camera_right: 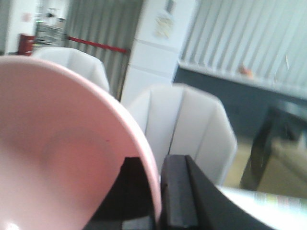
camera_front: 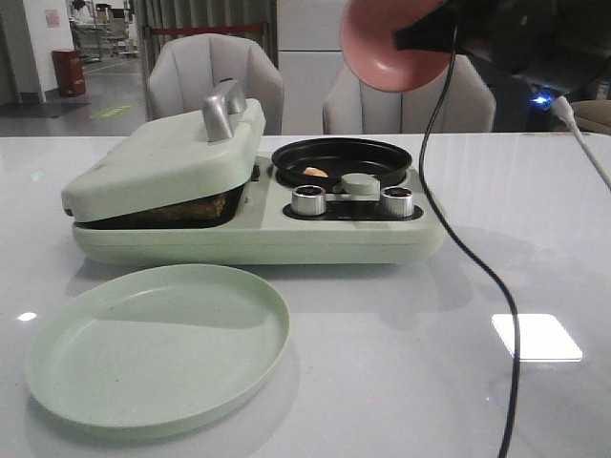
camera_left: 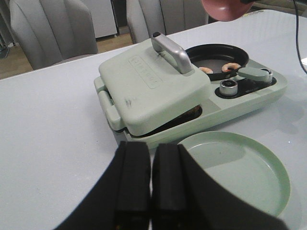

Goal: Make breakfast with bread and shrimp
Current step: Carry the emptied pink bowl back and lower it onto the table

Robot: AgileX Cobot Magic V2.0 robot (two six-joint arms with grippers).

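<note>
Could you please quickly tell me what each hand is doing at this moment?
Left hand: closed, holding nothing.
Right hand: closed on the rim of the pink bowl, held tilted above the maker.

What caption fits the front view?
Right claw holds a pink bowl tipped above the black pan holding shrimp; green plate in front.

The bread (camera_front: 181, 210), brown-crusted, lies flat under the tilted lid of the green grill. At three o'clock from it, the shrimp (camera_front: 314, 173), orange-pink and curled, rests in the black pan.
</note>
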